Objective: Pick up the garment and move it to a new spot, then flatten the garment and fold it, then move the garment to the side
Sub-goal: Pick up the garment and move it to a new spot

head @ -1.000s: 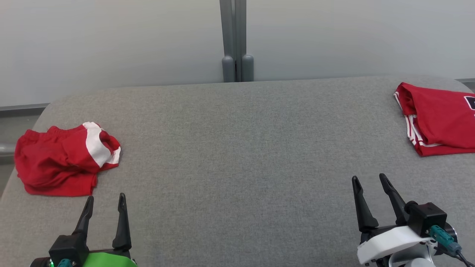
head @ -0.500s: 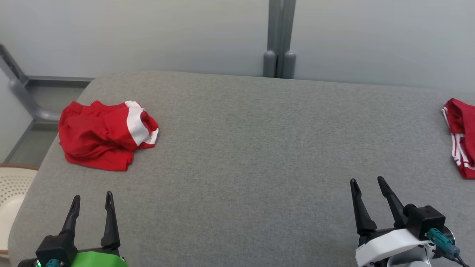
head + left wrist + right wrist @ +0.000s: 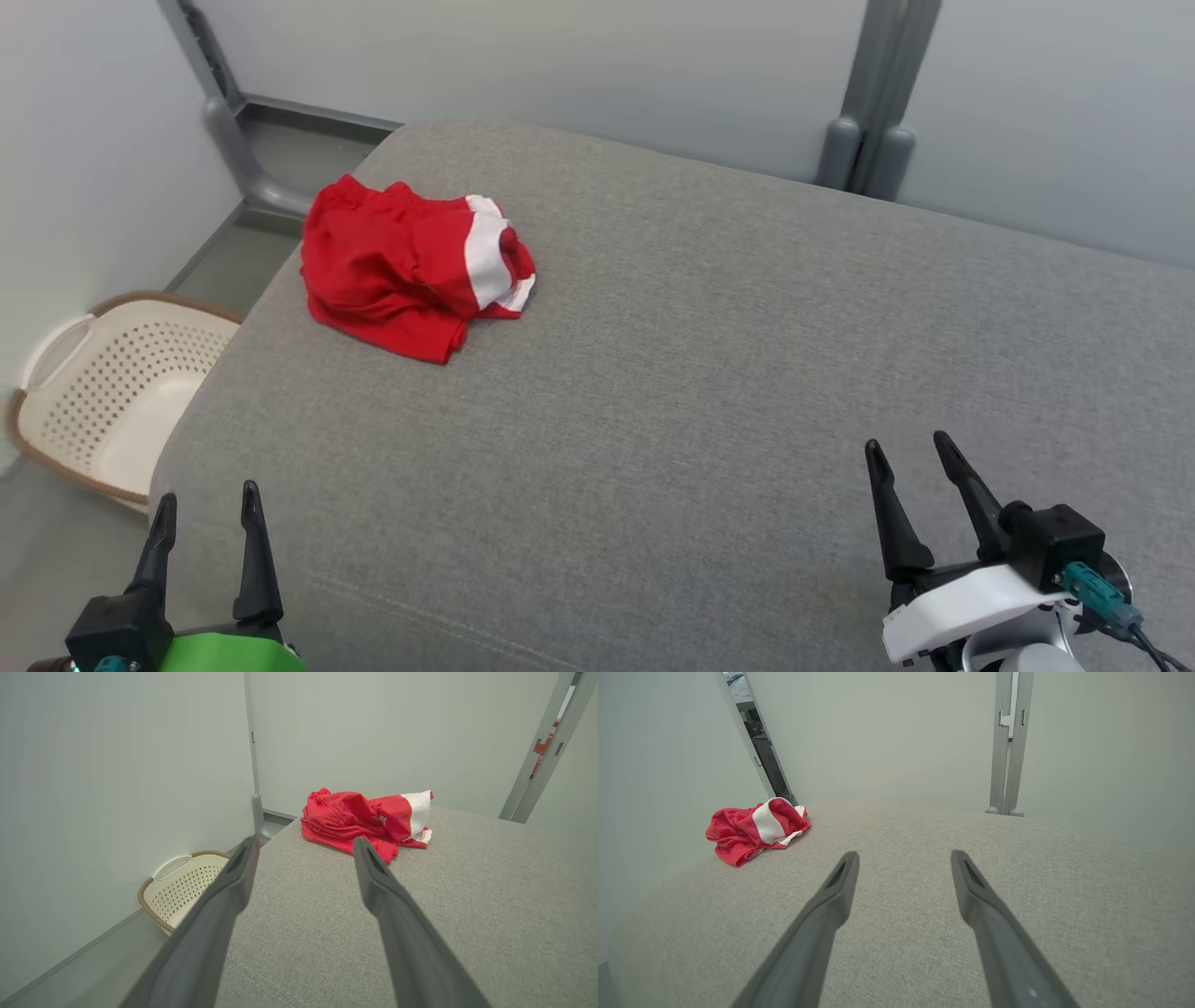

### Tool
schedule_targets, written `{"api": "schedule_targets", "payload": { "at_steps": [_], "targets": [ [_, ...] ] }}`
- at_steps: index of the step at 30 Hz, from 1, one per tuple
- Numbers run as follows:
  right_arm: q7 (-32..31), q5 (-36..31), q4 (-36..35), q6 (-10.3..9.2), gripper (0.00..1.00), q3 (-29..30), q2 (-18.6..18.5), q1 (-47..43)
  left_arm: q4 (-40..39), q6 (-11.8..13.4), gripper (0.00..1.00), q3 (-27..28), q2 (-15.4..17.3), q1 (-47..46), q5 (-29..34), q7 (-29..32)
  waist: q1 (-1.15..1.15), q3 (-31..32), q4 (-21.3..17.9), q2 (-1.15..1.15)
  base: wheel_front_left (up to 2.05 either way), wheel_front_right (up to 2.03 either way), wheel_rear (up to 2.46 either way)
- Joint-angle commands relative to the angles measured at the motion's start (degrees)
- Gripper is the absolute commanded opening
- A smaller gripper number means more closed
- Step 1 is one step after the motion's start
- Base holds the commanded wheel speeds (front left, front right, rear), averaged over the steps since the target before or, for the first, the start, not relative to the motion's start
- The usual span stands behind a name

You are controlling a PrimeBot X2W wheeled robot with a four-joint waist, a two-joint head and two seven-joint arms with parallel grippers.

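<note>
1. At the far left corner of the grey table (image 3: 709,355), the garment (image 3: 411,271) lies crumpled
2. Left gripper (image 3: 207,495) and right gripper (image 3: 907,442) hover wide open, empty, well short of it
3. Nothing looks done yet; pickup, flattening, folding remain

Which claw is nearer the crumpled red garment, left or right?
Left. The left claw hovers at the near left corner of the grey surface, the red garment ahead and slightly to its right. The right claw is at the near right, the garment far off to its left.
</note>
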State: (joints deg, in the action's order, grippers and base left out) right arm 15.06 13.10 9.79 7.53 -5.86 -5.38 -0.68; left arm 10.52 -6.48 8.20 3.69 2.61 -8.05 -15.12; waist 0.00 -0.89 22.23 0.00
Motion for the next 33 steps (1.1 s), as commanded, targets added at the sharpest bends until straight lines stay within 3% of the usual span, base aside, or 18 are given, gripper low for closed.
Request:
{"api": "schedule_targets", "payload": {
  "at_steps": [1, 7, 22, 27, 33],
  "targets": [
    [0.15, -0.3, 0.13, -0.09, 1.0, 0.03, -0.44, 0.95, 0.02, 0.33, 1.0, 0.19, 0.04, -0.06, -0.73, -0.01, 0.0, -1.11, 4.07, 0.0, 0.0, 0.0, 0.0],
    [0.15, -0.3, 0.4, -0.09, 1.0, -0.36, -0.6, 1.25, 0.33, 0.33, 1.0, 0.57, -0.13, -0.03, -0.95, -0.01, 0.0, -1.68, 7.28, 0.0, 0.0, 0.0, 0.0],
    [0.15, 0.5, 2.3, -0.09, 1.0, -3.29, -1.65, 4.43, -1.13, 1.42, 1.0, 2.33, -0.57, 1.83, -1.56, -0.01, 0.0, -2.76, 7.97, 0.0, 0.0, 0.0, 0.0],
    [0.15, -0.27, 1.8, -0.09, 1.0, -1.1, -1.76, 3.09, 0.54, 0.91, 1.0, 1.53, -0.44, -1.77, -1.85, -0.01, 0.0, -2.67, 7.4, 0.0, 0.0, 0.0, 0.0],
    [0.15, -1.58, 0.52, -0.09, 1.0, 0.54, -3.14, 4.02, 1.98, 0.43, 1.0, 2.0, 0.84, -8.79, -2.68, -0.01, 0.0, -5.62, 2.47, 0.0, 0.0, 0.0, 0.0]
  ]
}}
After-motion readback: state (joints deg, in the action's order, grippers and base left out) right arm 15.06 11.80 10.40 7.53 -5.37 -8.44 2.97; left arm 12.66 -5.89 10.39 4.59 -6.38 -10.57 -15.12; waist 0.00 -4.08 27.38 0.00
